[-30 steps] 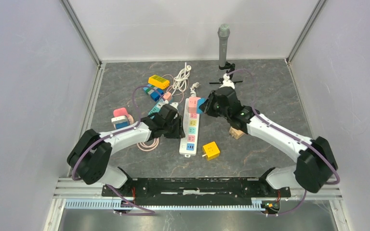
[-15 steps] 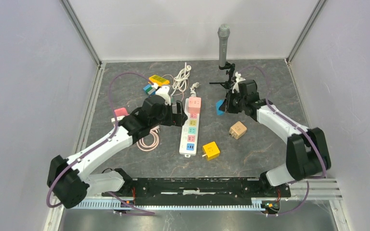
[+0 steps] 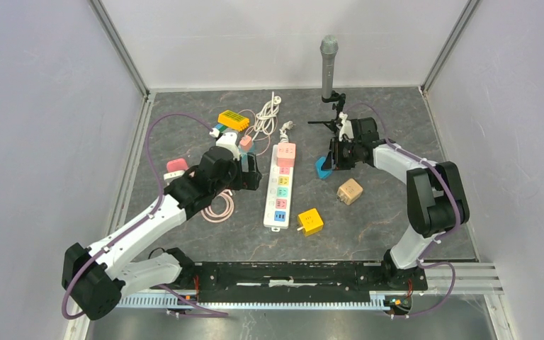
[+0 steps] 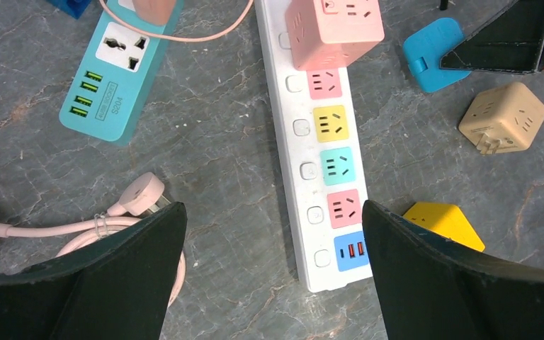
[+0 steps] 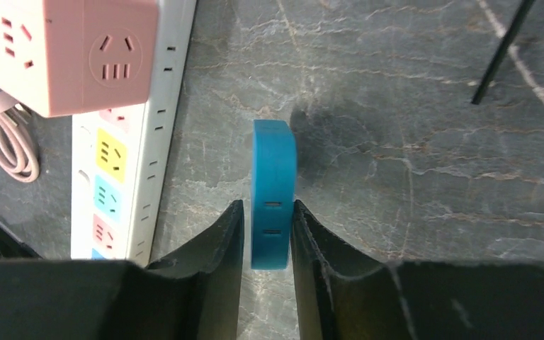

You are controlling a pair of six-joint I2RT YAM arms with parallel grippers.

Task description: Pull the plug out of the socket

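The white power strip [image 3: 280, 185] with coloured sockets lies mid-table, a pink cube adapter [image 3: 286, 154] plugged into its far end. The blue plug [image 3: 323, 168] is off the strip and stands on edge on the table to its right. My right gripper [image 5: 267, 205] straddles this blue plug [image 5: 273, 184]: one finger touches it, the other shows a thin gap, so the jaws are slightly open. My left gripper [image 4: 270, 205] is wide open and empty, above the table just left of the strip's [image 4: 326, 163] far half.
A tan cube adapter [image 3: 350, 190] and a yellow one [image 3: 310, 221] lie right of the strip. A teal power strip [image 4: 117, 78], pink cable coil [image 3: 219, 209], white cable [image 3: 265, 117] and orange block [image 3: 233, 120] sit left. A microphone stand [image 3: 328, 64] rises behind the right gripper.
The right gripper carried the blue plug from the strip's far end rightward, set it on the table and loosened its jaws. The left gripper opened wide and lifted off the strip.
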